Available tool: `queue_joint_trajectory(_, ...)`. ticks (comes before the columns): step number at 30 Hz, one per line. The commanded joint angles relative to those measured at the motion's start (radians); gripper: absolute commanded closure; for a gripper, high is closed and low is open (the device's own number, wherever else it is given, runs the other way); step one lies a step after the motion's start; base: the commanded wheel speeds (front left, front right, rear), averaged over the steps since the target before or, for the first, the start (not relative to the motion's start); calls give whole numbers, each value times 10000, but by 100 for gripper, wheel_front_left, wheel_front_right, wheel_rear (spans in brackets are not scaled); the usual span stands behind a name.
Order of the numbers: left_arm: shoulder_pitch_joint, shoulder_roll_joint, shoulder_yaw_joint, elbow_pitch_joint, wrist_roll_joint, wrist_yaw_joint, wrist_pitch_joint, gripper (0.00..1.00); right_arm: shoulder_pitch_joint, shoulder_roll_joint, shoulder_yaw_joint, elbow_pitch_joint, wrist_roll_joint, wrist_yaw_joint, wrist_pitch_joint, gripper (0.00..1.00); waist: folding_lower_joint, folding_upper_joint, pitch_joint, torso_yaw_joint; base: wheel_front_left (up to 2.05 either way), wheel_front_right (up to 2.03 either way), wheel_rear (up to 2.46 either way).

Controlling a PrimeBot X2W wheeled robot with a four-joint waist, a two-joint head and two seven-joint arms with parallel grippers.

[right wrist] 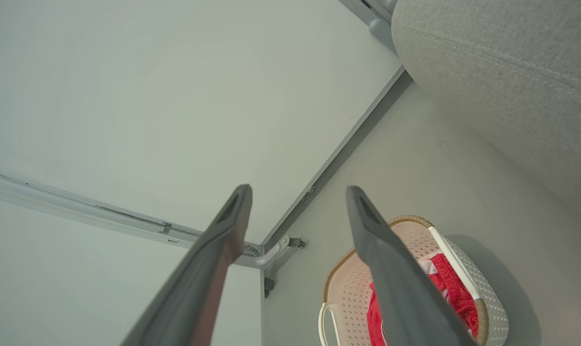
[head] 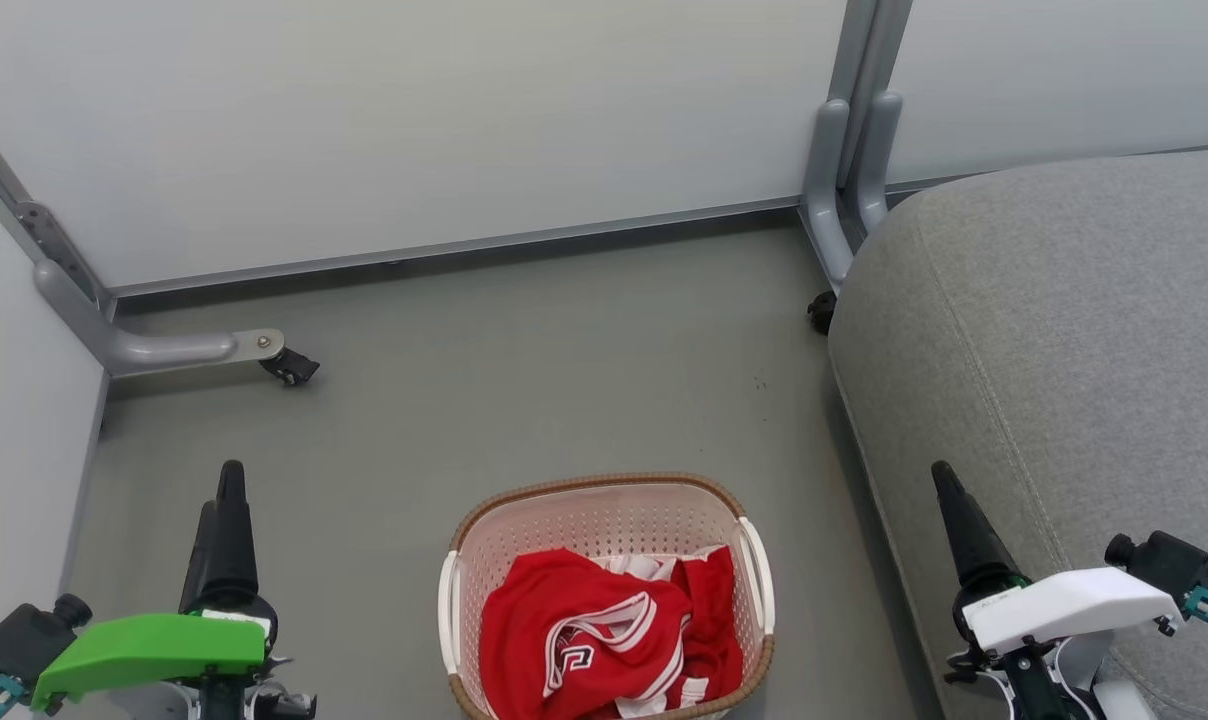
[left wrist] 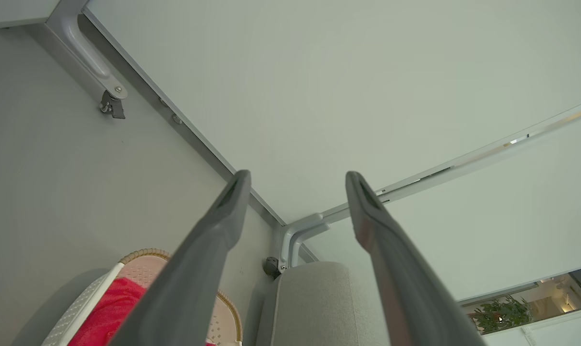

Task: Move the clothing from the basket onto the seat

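Laundry basket (head: 604,492), cream with a brown woven-look rim, stands on a grey floor (head: 564,380). It holds the clothing (head: 604,635): red sports garments with white striped trim, crumpled together in one heap that covers the basket's bottom. Grey cushioned seat (head: 1064,330) sits just to the right of the basket and rises higher than its rim, with nothing red on it. No part of the task looks done yet.

Likely risks from here: the garments are tangled, so a pinch on one fold may drag both up at once. It may also catch only a loose trim and let the rest slide back into the basket. A finger pushed too deep could snag the basket's perforated wall or hook a handle, tipping or dragging the basket. A garment carried too low could catch on the basket's rim.

Left gripper (left wrist: 297,177) hangs to the left of the basket, and right gripper (right wrist: 297,190) to its right, by the seat's edge. Each has its two dark fingers spread wide with nothing between them. The clothing lies between the two grippers, seemingly lower than both and well apart from their fingertips. Neither gripper touches the basket.
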Motion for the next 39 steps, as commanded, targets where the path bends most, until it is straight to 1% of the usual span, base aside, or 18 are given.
queue_joint_trajectory(1, 13, 66, -98, -274, 803, 136, -164, 0, -34, -82, 114, -270, -886, 2, -168, 0, 0, -1, -9, 20, 0, 0, 0)
queue_joint_trajectory(2, 13, 66, -98, -274, 803, 136, -164, 0, -34, -82, 114, -270, -886, 2, -168, 0, 0, -1, -9, 20, 0, 0, 0)
queue_joint_trajectory(3, 58, 68, -168, -331, 1150, 199, -228, 0, 7, -85, 104, -328, -1267, 2, -236, 0, 0, -1, -17, 36, 0, 0, 0)
queue_joint_trajectory(4, 63, 68, -176, -339, 1193, 207, -237, 0, 13, -86, 102, -335, -1310, 2, -243, 0, 0, -1, -18, 39, 0, 0, 0)
queue_joint_trajectory(7, 126, 72, -284, -461, 1776, 284, -353, 0, 85, -88, 115, -437, -1914, 2, -357, 0, 0, -1, -29, 73, 0, 0, 0)
queue_joint_trajectory(14, 259, 79, -557, -716, 3154, 305, -597, 0, 188, -99, 181, -609, -3149, 3, -602, 0, 0, -1, -30, 156, 0, 0, 0)
queue_joint_trajectory(28, 511, 127, -811, -1049, 5041, 301, -1037, 0, 337, -117, 343, -905, -5030, 3, -1044, 0, 0, -1, -4, 205, 0, 0, 0)
queue_joint_trajectory(39, 605, 137, -885, -1244, 6244, 321, -1344, 0, 397, -129, 579, -1081, -6310, 3, -1342, 0, 0, -1, 41, 266, 0, 0, 0)
